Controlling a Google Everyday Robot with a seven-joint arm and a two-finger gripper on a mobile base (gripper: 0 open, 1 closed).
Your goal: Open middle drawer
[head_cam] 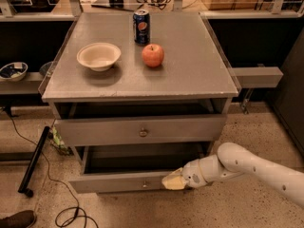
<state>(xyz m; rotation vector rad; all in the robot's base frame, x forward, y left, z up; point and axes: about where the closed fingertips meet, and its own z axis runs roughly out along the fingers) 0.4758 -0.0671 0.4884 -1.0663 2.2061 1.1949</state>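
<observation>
The grey cabinet (pixel 142 87) shows two drawer fronts. The upper one (pixel 104 131), with a round knob, stands slightly out under the top. Below it the middle drawer (pixel 111 182) is pulled well out, its dark inside showing and a small knob (pixel 145 184) at the centre of its front. My gripper (pixel 174 180), cream-tipped on a white arm coming from the right, rests at the top edge of that front, just right of the knob. Anything below this drawer is hidden.
On the cabinet top stand a white bowl (pixel 99 56), a red apple (pixel 153 55) and a blue soda can (pixel 141 26). A black pole (pixel 33 163) and cables (pixel 71 215) lie on the floor at left. A grey ledge (pixel 259 76) juts out at right.
</observation>
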